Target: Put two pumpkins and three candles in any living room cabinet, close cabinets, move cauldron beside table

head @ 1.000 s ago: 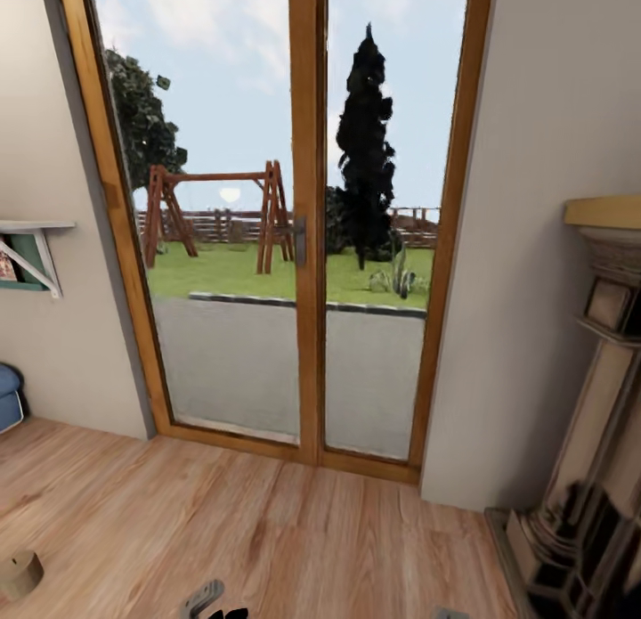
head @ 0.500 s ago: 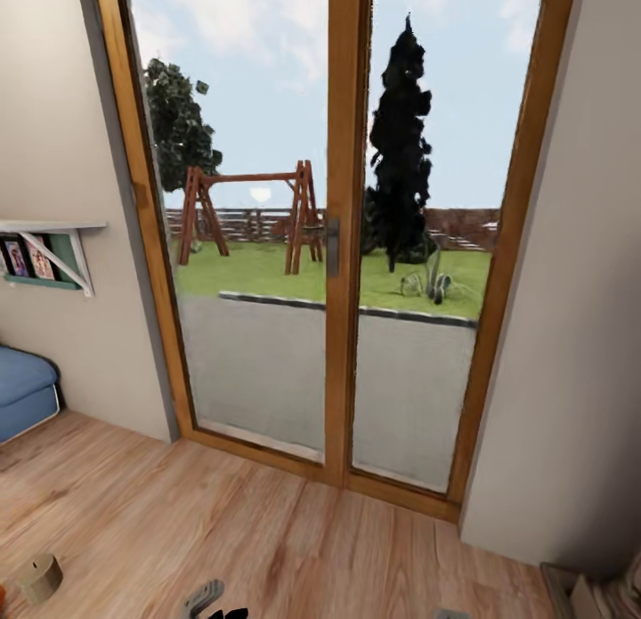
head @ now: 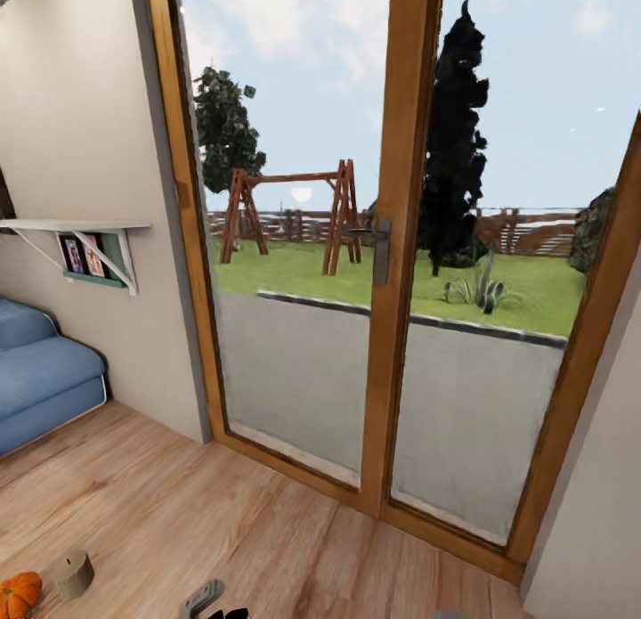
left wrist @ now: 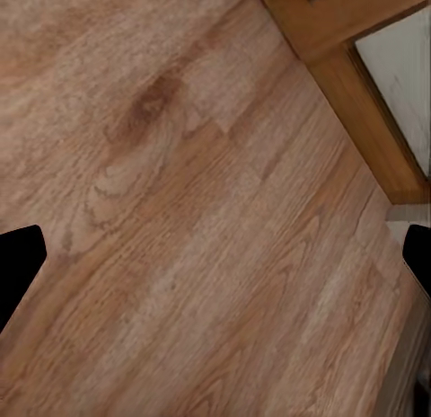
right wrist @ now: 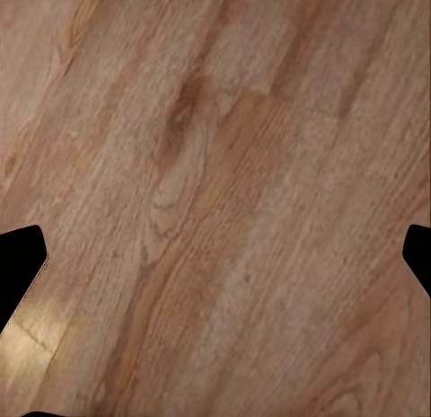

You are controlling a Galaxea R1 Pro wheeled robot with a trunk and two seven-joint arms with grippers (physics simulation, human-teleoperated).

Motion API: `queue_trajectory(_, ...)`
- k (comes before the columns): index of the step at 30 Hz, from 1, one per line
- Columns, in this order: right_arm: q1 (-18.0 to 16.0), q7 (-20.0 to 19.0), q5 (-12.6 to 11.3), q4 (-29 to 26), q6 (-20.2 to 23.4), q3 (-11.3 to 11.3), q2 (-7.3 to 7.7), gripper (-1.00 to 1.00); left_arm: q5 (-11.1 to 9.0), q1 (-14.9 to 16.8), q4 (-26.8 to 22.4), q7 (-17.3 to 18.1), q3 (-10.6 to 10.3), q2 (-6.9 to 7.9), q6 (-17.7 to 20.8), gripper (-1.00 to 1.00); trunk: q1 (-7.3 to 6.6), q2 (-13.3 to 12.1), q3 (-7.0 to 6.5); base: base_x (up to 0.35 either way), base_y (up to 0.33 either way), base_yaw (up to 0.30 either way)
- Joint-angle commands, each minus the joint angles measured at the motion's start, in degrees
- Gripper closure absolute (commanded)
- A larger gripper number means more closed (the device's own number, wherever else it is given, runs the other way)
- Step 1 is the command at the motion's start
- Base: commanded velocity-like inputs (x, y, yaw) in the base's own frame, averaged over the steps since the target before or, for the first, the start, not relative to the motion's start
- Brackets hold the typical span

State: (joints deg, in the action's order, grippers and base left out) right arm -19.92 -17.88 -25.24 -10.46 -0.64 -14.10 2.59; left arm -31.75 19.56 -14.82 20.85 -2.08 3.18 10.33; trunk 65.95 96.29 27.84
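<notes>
On the floor (head: 223, 512) by your left, pumpkin (head: 18, 594) touches nothing, candle (head: 73, 574) beside; turn there, both claws (left wrist: 215, 255) wide, empty.

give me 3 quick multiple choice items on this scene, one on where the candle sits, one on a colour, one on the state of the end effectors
1. Where does the candle stand?
A. on the wall shelf
B. on the wooden floor beside the pumpkin
C. on the sofa

2. What colour is the sofa?
A. blue
B. red
C. black

3. How are both end effectors?
A. each shut on a candle
B. open, nothing between the fingers
C. one holding a pumpkin

Key:
1 B: the candle stands on the floor just right of the pumpkin.
2 A: the sofa is blue.
3 B: the wrist views show the left end effector and right end effector with fingers wide apart over bare floor.
</notes>
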Motion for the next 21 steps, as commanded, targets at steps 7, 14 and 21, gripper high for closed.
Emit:
queue_trajectory(7,-0.03,-0.12,-0.6,0.0,-0.07,-0.41,0.08,-1.0,-0.59,0.03,-0.04,0.12,-0.21,0.07,0.39,-1.0,0.03,0.03,0.06,0.317,0.0,0.279)
queue_trajectory(14,-0.03,-0.11,-0.6,0.0,-0.07,-0.44,0.07,-1.0,-0.59,0.03,-0.04,0.12,-0.21,0.06,0.39,-1.0,0.03,0.03,0.06,0.236,0.0,0.281)
queue_trajectory(21,-0.03,-0.08,-0.6,0.0,-0.07,-0.41,0.07,-1.0,-0.59,0.03,-0.04,0.15,-0.22,0.04,0.39,-1.0,0.03,0.03,0.06,0.202,0.0,0.283)
